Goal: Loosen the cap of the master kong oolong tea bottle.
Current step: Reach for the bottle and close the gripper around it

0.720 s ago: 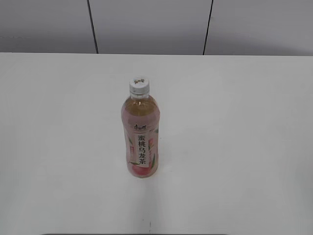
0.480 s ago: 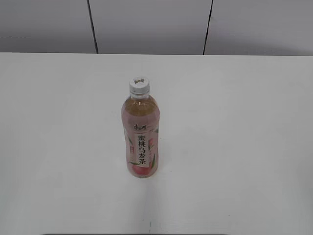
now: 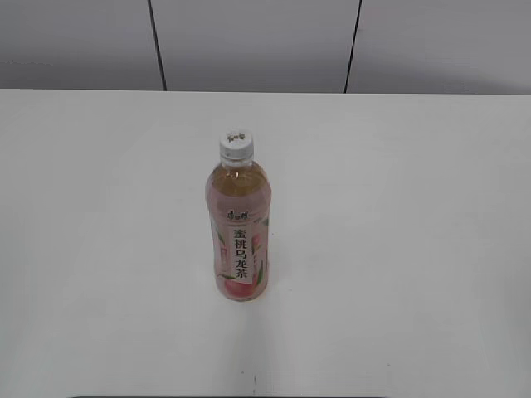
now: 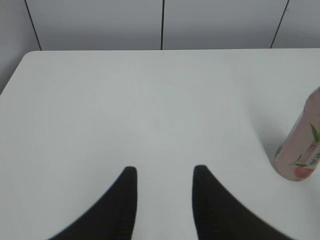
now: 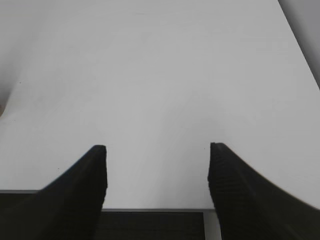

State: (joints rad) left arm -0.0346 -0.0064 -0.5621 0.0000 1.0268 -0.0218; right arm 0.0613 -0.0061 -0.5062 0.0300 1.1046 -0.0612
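Observation:
The master kong oolong tea bottle [image 3: 237,240] stands upright near the middle of the white table [image 3: 398,207], its pink-and-white label facing the exterior camera. Its white cap [image 3: 236,145] sits on the neck. No gripper shows in the exterior view. In the left wrist view the bottle's lower part [image 4: 301,155] stands at the right edge, well to the right of my left gripper [image 4: 164,172], which is open over bare table. My right gripper [image 5: 157,150] stands wide open above the table's near edge, with nothing between its fingers.
A grey panelled wall [image 3: 249,41] runs behind the table's far edge. A dark strip [image 5: 150,225] lies below the table's near edge in the right wrist view.

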